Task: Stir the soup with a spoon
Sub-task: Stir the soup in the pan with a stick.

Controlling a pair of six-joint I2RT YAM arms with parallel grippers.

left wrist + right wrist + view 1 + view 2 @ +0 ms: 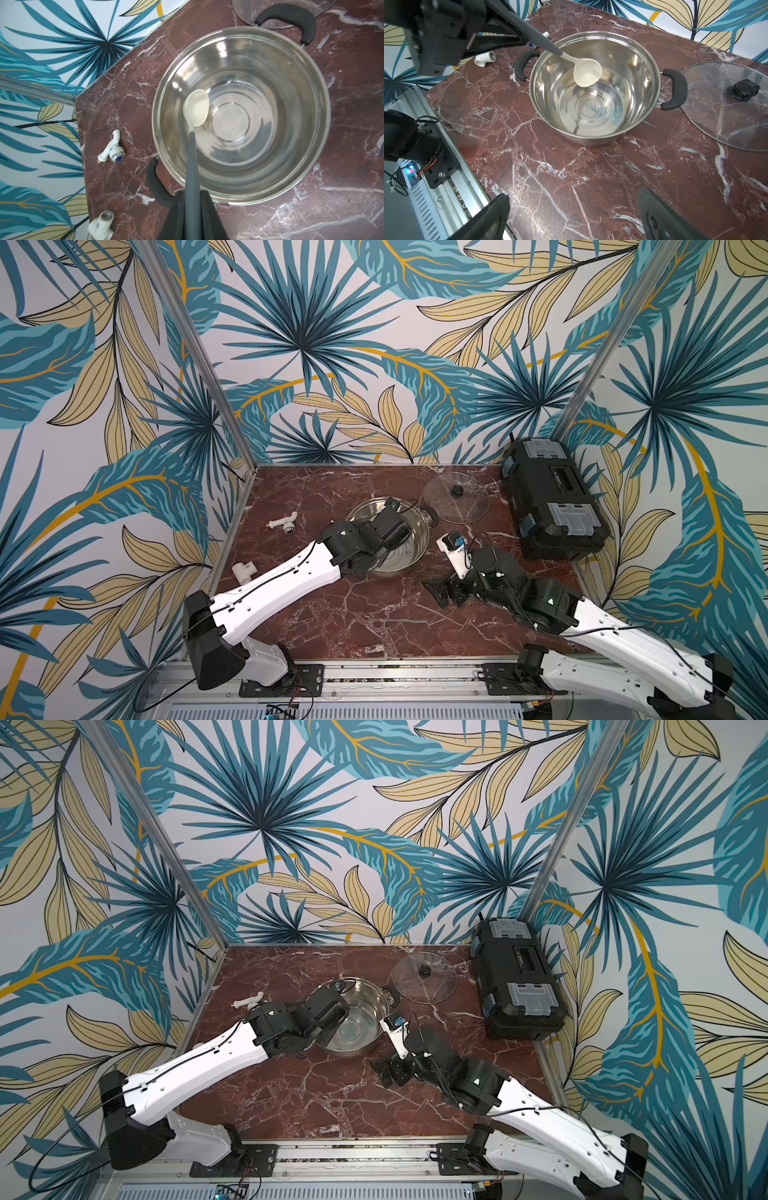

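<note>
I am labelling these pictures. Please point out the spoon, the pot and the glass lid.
spoon [196,110], left wrist view, on its cream bowl.
pot [635,68], right wrist view, on its shiny inner wall.
glass lid [461,508], in a top view, on the clear glass.

Left arm [274,581], right arm [615,639]: white shells, black joints, black cables clipped on; black base plates screwed to rail [395,675].
</note>
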